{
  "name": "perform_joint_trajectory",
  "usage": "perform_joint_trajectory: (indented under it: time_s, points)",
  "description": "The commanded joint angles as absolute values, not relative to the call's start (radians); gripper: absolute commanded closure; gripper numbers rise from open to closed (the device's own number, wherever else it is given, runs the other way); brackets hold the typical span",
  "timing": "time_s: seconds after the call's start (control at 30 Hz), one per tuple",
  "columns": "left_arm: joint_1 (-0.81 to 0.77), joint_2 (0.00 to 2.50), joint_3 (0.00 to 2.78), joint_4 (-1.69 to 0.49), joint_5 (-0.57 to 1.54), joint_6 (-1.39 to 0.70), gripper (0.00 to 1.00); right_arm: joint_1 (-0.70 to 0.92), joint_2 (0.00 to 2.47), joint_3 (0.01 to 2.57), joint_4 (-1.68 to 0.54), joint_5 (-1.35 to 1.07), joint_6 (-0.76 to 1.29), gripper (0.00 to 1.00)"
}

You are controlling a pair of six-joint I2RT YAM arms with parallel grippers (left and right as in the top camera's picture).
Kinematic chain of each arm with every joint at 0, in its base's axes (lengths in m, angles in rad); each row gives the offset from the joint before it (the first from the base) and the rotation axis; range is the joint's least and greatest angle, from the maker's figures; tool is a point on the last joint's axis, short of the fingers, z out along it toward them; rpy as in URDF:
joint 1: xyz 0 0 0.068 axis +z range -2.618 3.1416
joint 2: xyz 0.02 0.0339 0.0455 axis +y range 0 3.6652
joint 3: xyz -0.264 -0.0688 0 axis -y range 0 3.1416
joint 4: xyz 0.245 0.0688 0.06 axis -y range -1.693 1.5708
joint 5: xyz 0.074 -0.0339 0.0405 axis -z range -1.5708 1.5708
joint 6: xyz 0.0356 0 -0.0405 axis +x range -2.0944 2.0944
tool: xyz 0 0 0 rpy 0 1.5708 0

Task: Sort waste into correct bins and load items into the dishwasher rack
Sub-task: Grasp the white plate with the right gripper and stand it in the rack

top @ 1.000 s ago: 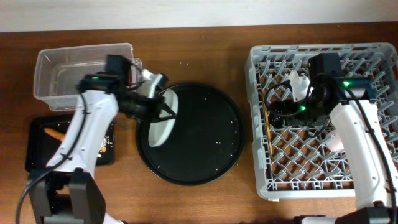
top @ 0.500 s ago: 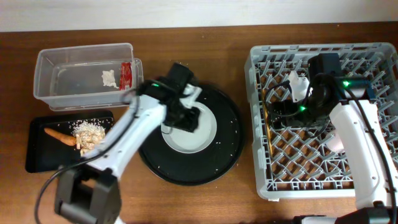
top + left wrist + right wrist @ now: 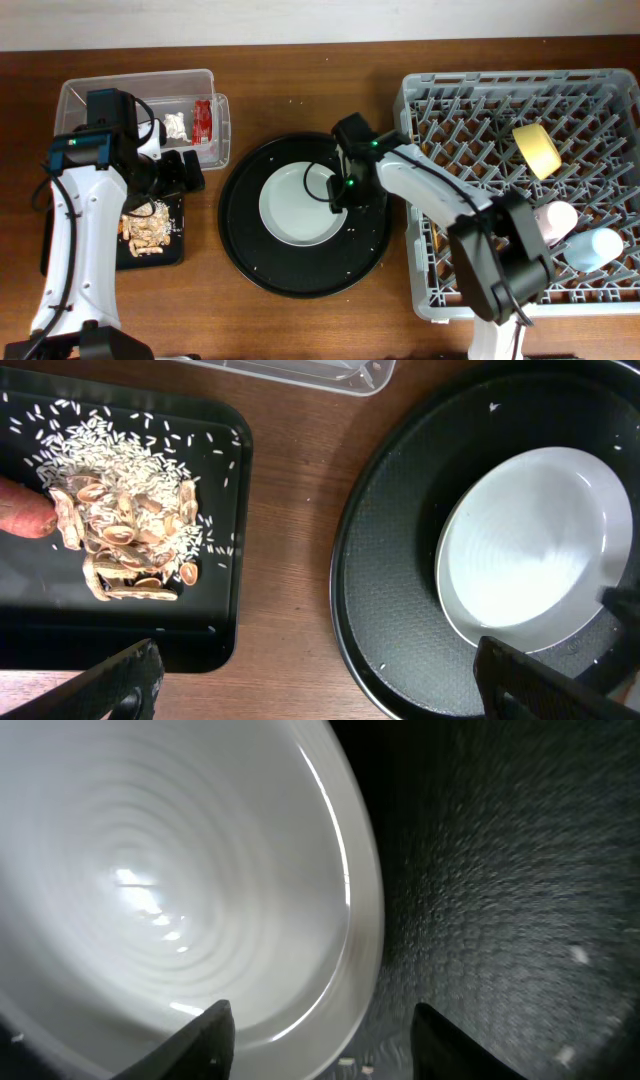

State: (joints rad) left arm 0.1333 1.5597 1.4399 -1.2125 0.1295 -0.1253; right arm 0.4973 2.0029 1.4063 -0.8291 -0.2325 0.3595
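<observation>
Down at the plate (image 3: 295,208)
Right pincer (image 3: 320,1030) half open astride its right rim; left pincer (image 3: 320,678) gapes wide, well left of it.

A large round black tray (image 3: 372,250) lies flat near the middle of the brown wooden desk (image 3: 300,80). Its raised rim is smooth. Its floor is finely textured and dotted with tiny white specks (image 3: 352,232), as both wrist views show close up. A pale strip (image 3: 320,20) runs behind the desk's far edge.
</observation>
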Motion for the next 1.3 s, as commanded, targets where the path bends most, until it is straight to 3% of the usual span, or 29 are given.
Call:
perform_joint_trajectory:
  time_s: [0.0,0.1,0.27,0.37,0.47,0.57,0.67,0.9,1.17,1.27]
  points:
    - [0.139,1.552,1.452,-1.213,0.13,-0.127,0.01,0.511,2.064,1.412,-0.818,-0.219,0.41,0.67]
    - [0.139,1.552,1.452,-1.213,0.13,-0.127,0.01,0.509,2.068,1.412,-0.806,-0.201,0.41,0.96]
    - [0.139,1.552,1.452,-1.214,0.13,-0.127,0.01,0.395,1.942,1.551,-0.933,-0.152,0.307,0.96]
    - [0.139,1.552,1.452,-1.216,0.13,-0.127,0.01,0.319,1.79,1.688,-1.039,0.042,0.159,0.96]
    - [0.139,1.552,1.452,-1.217,0.131,-0.127,0.01,0.222,1.626,1.715,-0.978,0.516,0.136,0.96]
    - [0.139,1.552,1.452,-1.216,0.131,-0.127,0.01,0.143,1.645,1.711,-0.959,0.859,0.135,0.96]
    - [0.139,1.552,1.452,-1.217,0.131,-0.127,0.01,0.068,1.745,1.709,-0.961,1.003,0.136,0.96]
    - [0.139,1.552,1.452,-1.214,0.135,-0.127,0.01,0.113,1.876,1.702,-0.992,0.903,0.225,0.96]
    - [0.139,1.552,1.452,-1.213,0.153,-0.127,0.01,0.229,1.874,1.702,-1.178,0.36,0.225,0.94]
    - [0.139,1.552,1.452,-1.213,0.153,-0.127,0.01,0.229,1.827,1.703,-1.182,0.218,0.225,0.8]
